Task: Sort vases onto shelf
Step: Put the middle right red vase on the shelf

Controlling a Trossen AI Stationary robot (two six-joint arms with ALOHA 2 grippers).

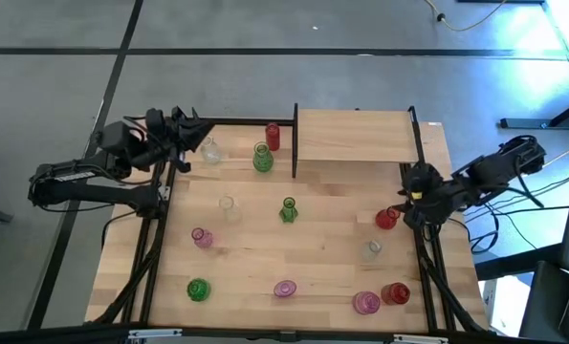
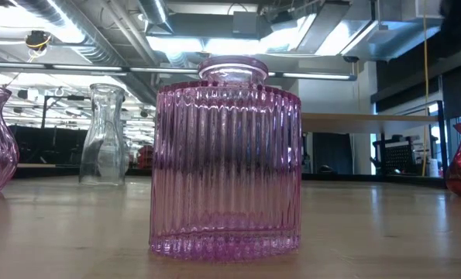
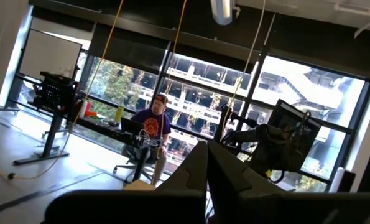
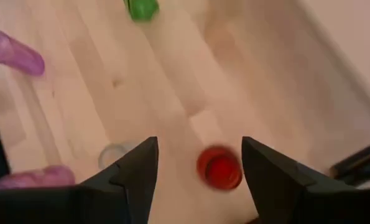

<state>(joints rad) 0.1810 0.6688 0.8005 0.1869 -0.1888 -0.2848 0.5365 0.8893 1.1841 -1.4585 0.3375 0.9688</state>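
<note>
Right gripper [image 4: 197, 163] hangs over the red vase [image 4: 220, 167], which stands upright on the table near its right edge, at about 5 o'clock from the shelf [image 1: 356, 136] in the high view. Jaws are spread, nothing gripped; the vase mouth sits between the fingers, nearer one of them (needs centring). Left gripper [image 1: 190, 134], closed and empty, waits at the far-left corner; right arm is much nearer.
</note>
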